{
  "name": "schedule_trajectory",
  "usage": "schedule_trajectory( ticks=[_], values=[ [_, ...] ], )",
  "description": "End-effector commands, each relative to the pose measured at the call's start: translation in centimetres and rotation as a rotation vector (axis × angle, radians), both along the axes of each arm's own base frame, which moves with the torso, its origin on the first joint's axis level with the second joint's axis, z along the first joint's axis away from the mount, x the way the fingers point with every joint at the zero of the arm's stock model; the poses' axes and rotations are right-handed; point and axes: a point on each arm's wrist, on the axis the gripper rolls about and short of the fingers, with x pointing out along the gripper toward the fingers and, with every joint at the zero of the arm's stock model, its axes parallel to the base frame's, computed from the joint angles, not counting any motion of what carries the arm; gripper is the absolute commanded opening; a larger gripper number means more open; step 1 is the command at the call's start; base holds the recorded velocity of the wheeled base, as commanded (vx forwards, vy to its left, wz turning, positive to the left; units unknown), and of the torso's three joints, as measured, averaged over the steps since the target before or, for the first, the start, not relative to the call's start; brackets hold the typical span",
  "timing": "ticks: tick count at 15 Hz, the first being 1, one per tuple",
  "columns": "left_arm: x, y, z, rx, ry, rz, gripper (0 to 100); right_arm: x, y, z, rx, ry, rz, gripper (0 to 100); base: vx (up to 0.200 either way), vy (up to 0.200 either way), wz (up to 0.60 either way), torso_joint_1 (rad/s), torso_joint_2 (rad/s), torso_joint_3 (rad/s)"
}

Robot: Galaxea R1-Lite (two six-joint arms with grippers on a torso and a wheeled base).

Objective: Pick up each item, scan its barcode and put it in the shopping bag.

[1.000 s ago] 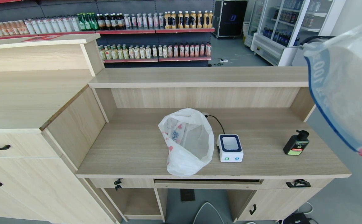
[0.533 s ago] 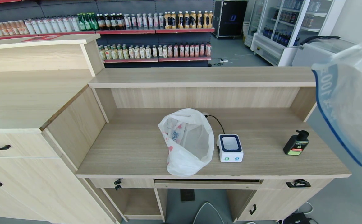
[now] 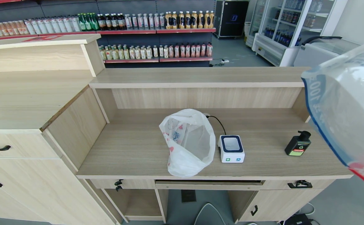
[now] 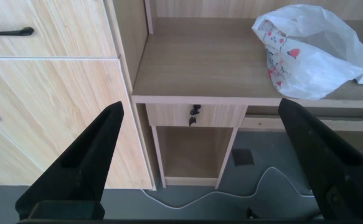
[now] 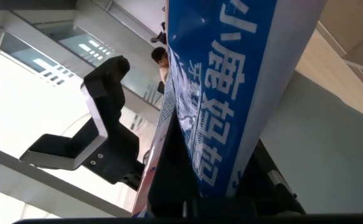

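- Plastic pouch (image 3: 347,103), pinched in our right tool (image 5: 209,186), hangs high, bound, we judge, for the scanner (image 3: 231,148).
- Bag (image 3: 188,142) gapes beside it for loading; our left tool (image 4: 200,165) hangs spread.

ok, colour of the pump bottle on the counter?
Black pump bottle, green-and-red label; clearest in head view.

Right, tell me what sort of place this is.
Most likely a small shop's checkout, perhaps a convenience store: shelves of bottled drinks and glass-door fridges stand behind, and a barcode scanner and a shopping bag sit on the wooden counter, with a packet held up at the right.
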Motion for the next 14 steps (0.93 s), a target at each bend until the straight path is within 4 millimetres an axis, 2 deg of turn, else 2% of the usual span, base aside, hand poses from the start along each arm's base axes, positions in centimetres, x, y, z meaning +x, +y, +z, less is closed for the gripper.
schedule_trajectory(
  ticks=[1,14],
  values=[
    [0.0,0.0,0.0,0.0,0.0,0.0,100,0.14,0.02,-0.24,-0.001,0.01,0.001,0,0.0,0.0,0.0,0.0,0.0,0.0],
    [0.0,0.0,0.0,0.0,0.0,0.0,100,0.42,0.01,-0.56,-0.003,0.03,-0.002,0,0.0,0.0,0.0,0.0,0.0,0.0]
  ],
)
